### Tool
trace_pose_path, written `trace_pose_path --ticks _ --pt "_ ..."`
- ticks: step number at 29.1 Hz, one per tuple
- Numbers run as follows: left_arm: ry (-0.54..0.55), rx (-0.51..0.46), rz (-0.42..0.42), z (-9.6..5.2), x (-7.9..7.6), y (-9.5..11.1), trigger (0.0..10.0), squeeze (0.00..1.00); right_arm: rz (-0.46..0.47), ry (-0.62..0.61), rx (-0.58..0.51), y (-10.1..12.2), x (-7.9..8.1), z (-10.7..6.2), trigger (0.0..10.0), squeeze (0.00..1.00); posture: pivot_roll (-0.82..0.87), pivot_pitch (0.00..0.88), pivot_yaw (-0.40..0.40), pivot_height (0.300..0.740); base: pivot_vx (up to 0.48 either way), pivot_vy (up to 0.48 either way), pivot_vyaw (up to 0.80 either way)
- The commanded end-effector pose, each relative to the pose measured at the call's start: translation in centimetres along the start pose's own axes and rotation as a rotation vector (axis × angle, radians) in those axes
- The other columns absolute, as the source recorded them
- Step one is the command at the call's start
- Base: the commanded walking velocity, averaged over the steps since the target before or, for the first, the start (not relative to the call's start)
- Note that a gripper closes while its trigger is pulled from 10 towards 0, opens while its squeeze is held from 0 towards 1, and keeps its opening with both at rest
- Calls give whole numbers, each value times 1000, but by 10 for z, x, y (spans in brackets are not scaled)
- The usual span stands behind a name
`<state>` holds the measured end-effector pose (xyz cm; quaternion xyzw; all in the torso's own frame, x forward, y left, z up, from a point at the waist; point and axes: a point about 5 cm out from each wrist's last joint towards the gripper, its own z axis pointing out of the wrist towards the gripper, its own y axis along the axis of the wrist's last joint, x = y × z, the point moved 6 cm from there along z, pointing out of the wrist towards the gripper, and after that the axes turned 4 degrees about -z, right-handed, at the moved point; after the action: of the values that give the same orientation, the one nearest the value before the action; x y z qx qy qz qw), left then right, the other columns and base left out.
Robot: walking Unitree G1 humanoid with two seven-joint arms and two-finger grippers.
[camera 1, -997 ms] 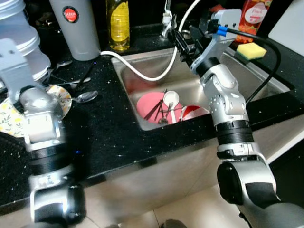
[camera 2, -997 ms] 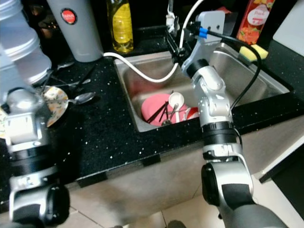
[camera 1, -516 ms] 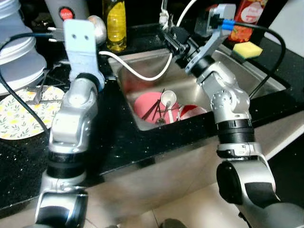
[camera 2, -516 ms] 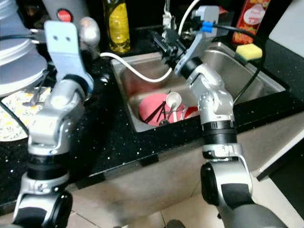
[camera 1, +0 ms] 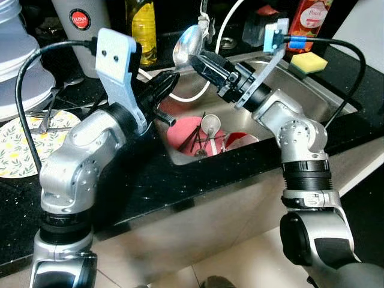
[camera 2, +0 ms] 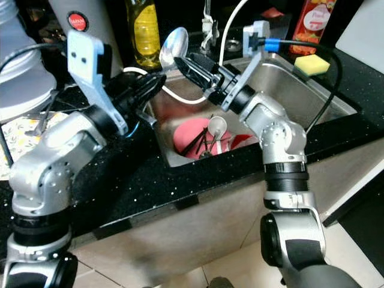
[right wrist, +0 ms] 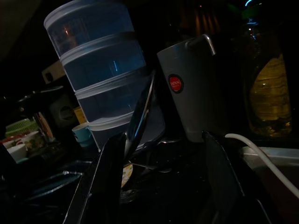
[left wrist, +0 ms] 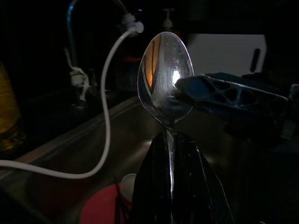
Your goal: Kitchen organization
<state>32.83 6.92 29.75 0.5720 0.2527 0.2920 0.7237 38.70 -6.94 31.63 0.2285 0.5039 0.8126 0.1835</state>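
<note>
Over the left edge of the steel sink (camera 1: 336,105) the two arms meet around one shiny metal tablespoon (camera 1: 186,45). The left gripper (camera 1: 168,84) has its jaws clamped together on the handle of the spoon, so the bowl stands up and out past the black fingertips, as the left wrist view shows well (left wrist: 166,77). The long axis of the spoon runs from the left jaws upward and slightly to the robot's right, toward the tap. The right gripper (camera 1: 201,60) comes from the opposite side, with its jaws apart, and one black finger (left wrist: 219,93) is touching or almost touching the edge of the bowl; I cannot tell which. From the right wrist camera the spoon (right wrist: 140,112) is seen edge-on, as a thin line just beside one of the two open fingers (right wrist: 105,182), not yet in the middle of the gap. I think this is a hand-over: the right jaws are the nearer free ones, and they must move a little sideways to bring the bowl or the neck between the fingers before closing. Below, inside the sink, lie a pink round plate (camera 1: 183,132) with dark utensils and a white ladle (camera 1: 210,125), and a white hose (camera 1: 192,96) hangs across. The black speckled countertop (camera 1: 144,174) carries a flowered plate (camera 1: 24,150).
</note>
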Motion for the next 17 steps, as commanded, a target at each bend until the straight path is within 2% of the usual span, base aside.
trace_pose_path --ticks 1,9,10,13,17 --pt "-66 -7 19 -2 -12 4 10000 0 21 6 7 -1 3 -2 10000 0 -1 16 -11 740 0 0 0" --pt "-86 21 11 -1 -15 -4 10000 0 68 30 -4 1 8 -1 10000 0 -1 16 -13 740 0 0 0" --pt "-86 28 10 -1 -15 -6 10000 0 79 40 -13 3 10 -1 0 0 -1 16 -14 740 0 0 0" --pt "-82 38 9 0 -15 -9 10000 0 93 55 -31 6 12 -2 0 0 1 15 -16 740 0 0 0" --pt "-57 61 61 1 -13 -13 10000 0 117 61 -54 11 12 -3 0 0 1 14 -16 740 0 0 0"
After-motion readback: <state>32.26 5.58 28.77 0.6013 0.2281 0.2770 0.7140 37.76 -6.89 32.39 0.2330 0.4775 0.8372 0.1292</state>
